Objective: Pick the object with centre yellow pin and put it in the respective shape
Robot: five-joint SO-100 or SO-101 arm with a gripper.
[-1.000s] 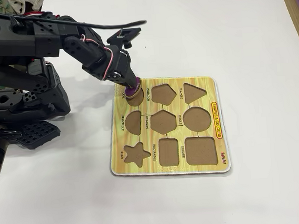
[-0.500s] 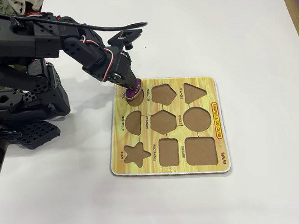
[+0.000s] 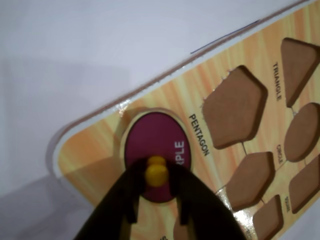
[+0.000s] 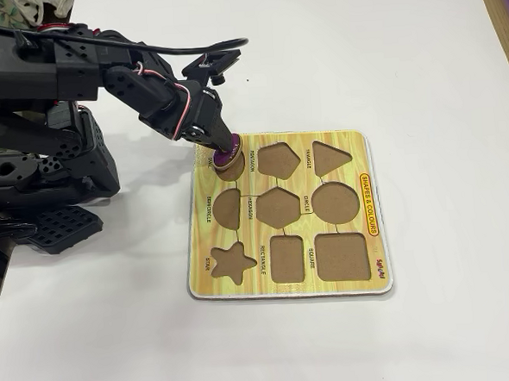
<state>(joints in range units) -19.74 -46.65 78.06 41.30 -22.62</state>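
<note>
The object with centre yellow pin is a purple oval piece [image 3: 150, 137] with a yellow knob [image 3: 157, 175]. It is held tilted, partly over the oval recess at a corner of the wooden shape board [image 3: 172, 90], beside the pentagon hole. My gripper [image 3: 156, 173] comes in from the bottom of the wrist view, and its two dark fingers sit tight on either side of the knob. In the fixed view the gripper [image 4: 226, 149] points down at the piece [image 4: 228, 159], at the board's [image 4: 356, 150] top left corner.
The board's other recesses stand unfilled: pentagon [image 4: 279, 160], triangle [image 4: 330, 157], hexagon, circle, star [image 4: 232, 262], rectangle, square. The black arm and its base [image 4: 42, 177] fill the left side. White table surrounds the board.
The arm's wrist has hardly moved. The gripper tip and the purple piece stay at the oval recess.
</note>
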